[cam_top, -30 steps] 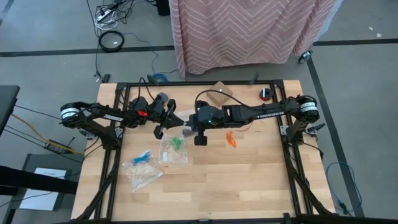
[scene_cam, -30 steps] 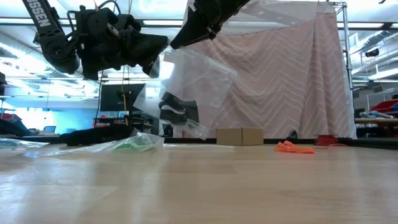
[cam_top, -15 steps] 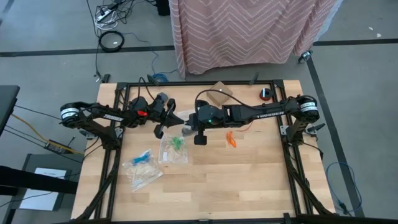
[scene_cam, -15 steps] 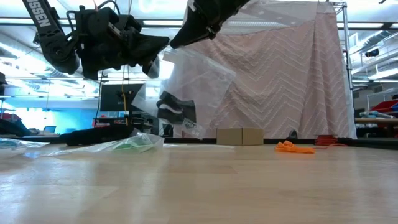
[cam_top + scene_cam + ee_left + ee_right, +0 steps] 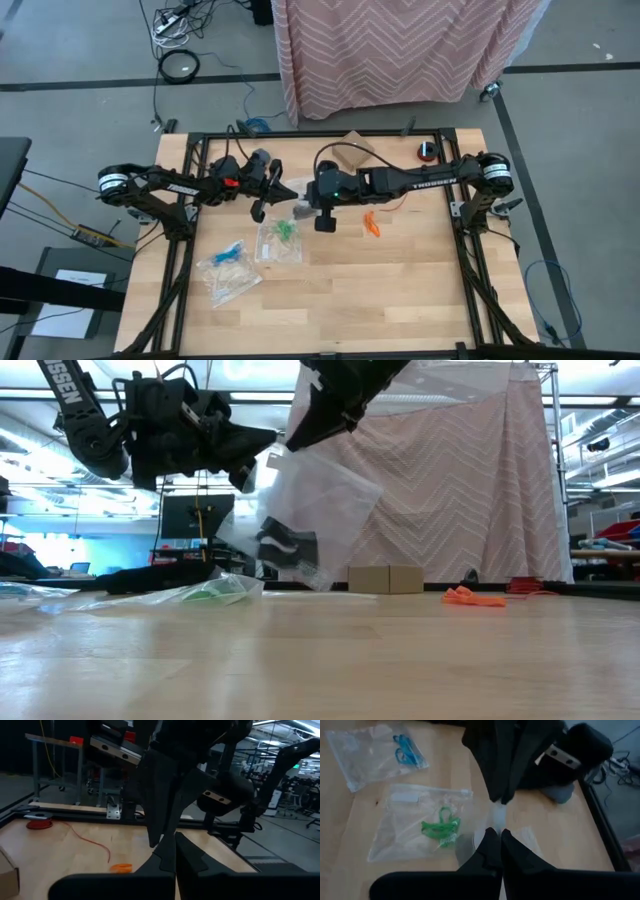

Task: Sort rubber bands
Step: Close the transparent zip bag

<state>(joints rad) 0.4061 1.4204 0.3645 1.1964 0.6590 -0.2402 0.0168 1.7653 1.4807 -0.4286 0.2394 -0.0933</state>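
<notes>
Here, working from the near edge of the table [image 5: 400, 290] outward, we are first noting 2 clear zip bags lying flat on the wood: one bag holding blue rubber bands [image 5: 231, 251] and, just beyond it, one bag holding green rubber bands [image 5: 283, 230]. A loose heap of orange rubber bands [image 5: 371, 222] is lying on the bare wood to the right of these, well apart from both bags.

Above the middle of the table we are observing a third clear bag [image 5: 315, 510] hanging in the air, with black rubber bands [image 5: 283, 546] gathered in its lower part. Both grippers are meeting at its upper edge. The left gripper [image 5: 284, 190] is reaching in from the left with its fingers clenched on the bag's rim; the right gripper [image 5: 303, 197] is coming from the right and is likewise pinching the bag's top.

Farther back we are recording a small cardboard box [image 5: 354, 143] and a red roll [image 5: 427, 151] near the far rail, and a pink patterned cloth [image 5: 400, 45] hanging beyond the table.
</notes>
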